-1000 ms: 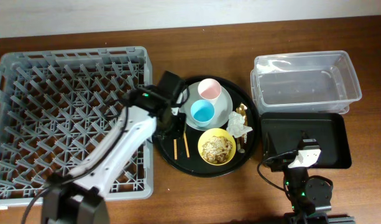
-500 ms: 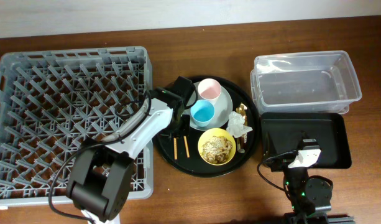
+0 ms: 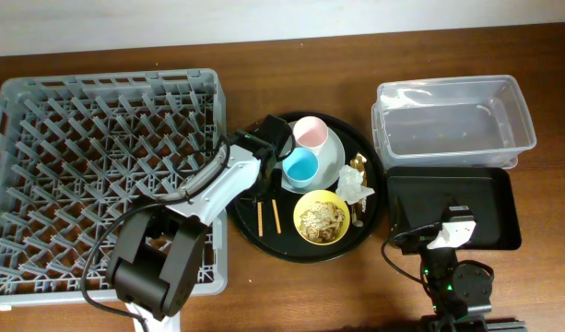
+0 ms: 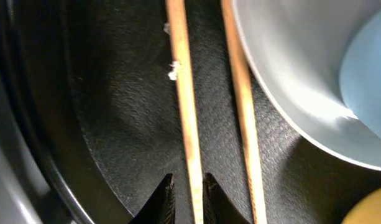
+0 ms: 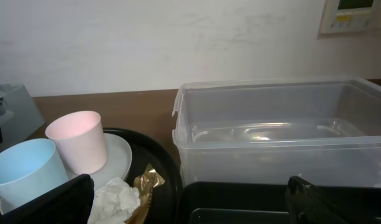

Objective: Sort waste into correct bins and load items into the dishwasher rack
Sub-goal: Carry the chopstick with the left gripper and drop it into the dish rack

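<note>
We're collecting the pair of thin wooden chopsticks from the round black tray at the counter's middle. Our left pincer straddles one stick, barely parted; we cannot tell if it grips. Next: clench, then lift to the large grey plastic rack.

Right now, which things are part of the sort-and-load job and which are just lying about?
Job: rack, clear tub, shallow black tray, pink cup, blue cup, yellow bowl, food scraps, plate, chopsticks, napkin, gold wrapper.
Lying about: round black tray, table.
</note>
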Motion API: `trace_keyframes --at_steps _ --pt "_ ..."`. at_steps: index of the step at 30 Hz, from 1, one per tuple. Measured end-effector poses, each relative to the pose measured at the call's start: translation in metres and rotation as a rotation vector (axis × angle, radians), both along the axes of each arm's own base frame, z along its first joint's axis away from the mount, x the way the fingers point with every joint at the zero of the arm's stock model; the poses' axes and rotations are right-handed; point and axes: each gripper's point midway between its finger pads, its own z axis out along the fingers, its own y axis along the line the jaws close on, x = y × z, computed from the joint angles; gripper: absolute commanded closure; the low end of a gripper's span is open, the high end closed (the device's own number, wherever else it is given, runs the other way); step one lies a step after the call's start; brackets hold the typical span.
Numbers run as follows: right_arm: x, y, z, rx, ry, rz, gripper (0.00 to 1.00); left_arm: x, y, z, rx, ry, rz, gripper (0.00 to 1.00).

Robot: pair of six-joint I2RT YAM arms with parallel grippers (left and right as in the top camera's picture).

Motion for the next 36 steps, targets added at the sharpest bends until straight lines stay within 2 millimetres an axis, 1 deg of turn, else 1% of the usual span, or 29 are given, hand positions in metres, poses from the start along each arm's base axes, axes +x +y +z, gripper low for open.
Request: trace_keyframes --at_steps 6,11,14,18,19,20,22,29,31,33,36 --pt "0.000 0.000 0.000 0.000 0.000 0.000 0.01 0.008 -0.001 -0.001 -0.004 -0.041 0.016 0.84" --pt "0.000 0.000 0.000 0.000 0.000 0.000 0.01 0.008 -0.001 -0.007 -0.007 -0.050 0.018 0.84" --pt "0.000 0.000 0.000 0.000 0.000 0.000 0.01 0.009 -0.002 -0.015 -0.015 -0.066 0.019 0.84" --pt "0.000 0.000 0.000 0.000 0.000 0.000 0.01 0.006 0.000 -0.021 -0.011 -0.065 0.018 0.85" --pt "0.000 0.000 0.000 0.000 0.000 0.000 0.01 0.005 -0.001 -0.021 -0.010 -0.065 0.018 0.90" --pt "0.000 0.000 0.000 0.000 0.000 0.000 0.01 0.006 -0.001 -0.021 -0.011 -0.066 0.018 0.91" --pt "0.000 0.000 0.000 0.000 0.000 0.000 0.01 0.006 -0.002 -0.021 -0.014 -0.067 0.021 0.99" --pt "0.000 0.000 0.000 0.000 0.000 0.000 0.01 0.006 -0.002 -0.020 -0.011 -0.070 0.017 0.99" --pt "0.000 0.000 0.000 0.000 0.000 0.000 0.01 0.004 0.000 -0.018 0.006 -0.062 0.017 0.99" --pt "0.000 0.000 0.000 0.000 0.000 0.000 0.01 0.003 0.006 -0.009 0.039 -0.059 0.018 0.99" --pt "0.000 0.000 0.000 0.000 0.000 0.000 0.01 0.015 0.005 0.030 0.033 -0.128 0.015 0.99"
